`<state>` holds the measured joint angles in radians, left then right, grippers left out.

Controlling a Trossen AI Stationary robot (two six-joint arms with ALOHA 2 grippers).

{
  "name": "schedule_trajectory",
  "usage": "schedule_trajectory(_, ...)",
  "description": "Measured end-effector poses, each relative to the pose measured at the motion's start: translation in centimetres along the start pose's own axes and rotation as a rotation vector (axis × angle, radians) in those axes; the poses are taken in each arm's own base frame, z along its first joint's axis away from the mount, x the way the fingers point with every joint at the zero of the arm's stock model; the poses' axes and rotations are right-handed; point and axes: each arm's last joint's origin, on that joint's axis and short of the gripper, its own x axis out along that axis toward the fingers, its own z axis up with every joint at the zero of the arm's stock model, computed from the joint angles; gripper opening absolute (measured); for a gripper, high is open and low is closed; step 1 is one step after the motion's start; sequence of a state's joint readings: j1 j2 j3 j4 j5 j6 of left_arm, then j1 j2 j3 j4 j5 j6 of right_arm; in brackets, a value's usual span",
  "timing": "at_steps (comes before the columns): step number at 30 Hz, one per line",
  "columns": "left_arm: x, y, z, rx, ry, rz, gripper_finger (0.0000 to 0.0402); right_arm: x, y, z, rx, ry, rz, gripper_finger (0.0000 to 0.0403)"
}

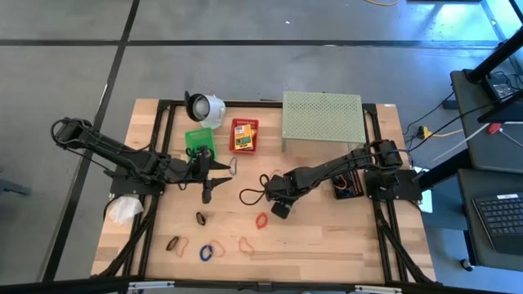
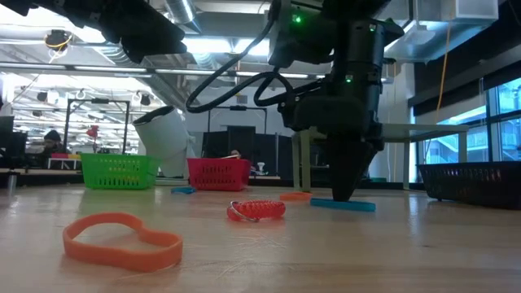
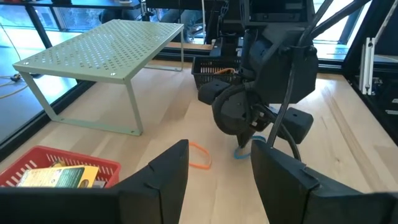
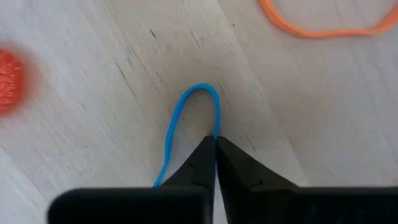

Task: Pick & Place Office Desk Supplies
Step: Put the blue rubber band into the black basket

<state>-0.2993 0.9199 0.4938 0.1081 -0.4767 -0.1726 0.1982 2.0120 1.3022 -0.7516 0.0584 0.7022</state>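
With the right gripper [image 4: 216, 144] pinching only one strand of the thin blue rubber band [image 4: 186, 118] mid-table, lifting may let it slip free.

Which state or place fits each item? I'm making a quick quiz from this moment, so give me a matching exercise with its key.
Things:
1. right gripper
2. left gripper
3. crayon box
4. white round object

States or places:
A. lying in the red basket
B. jaws open, holding nothing
C. beside the green basket
D. jaws pinched on the blue rubber band

Pairs: 1-D, 2-B, 3-A, 4-C
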Motion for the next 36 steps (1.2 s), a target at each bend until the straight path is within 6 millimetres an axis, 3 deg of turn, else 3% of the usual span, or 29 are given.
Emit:
schedule_trajectory(13, 0.0, 0.0, 0.0, 0.000, 0.000, 0.000, 0.0169, -1.0, -0.4, -0.3, 0.009, -0.005, -0.006, 0.0001)
schedule_trajectory(27, 0.0, 0.0, 0.0, 0.002, 0.000, 0.000, 0.0169, -6.8, -1.1, -0.4, 0.029, -0.147, 0.066, 0.0000)
schedule_trajectory(36, 0.0, 0.0, 0.0, 0.001, 0.000, 0.000, 0.0169, -10.9, -3.3, -2.1, 0.094, -0.199, -0.051, 0.0000)
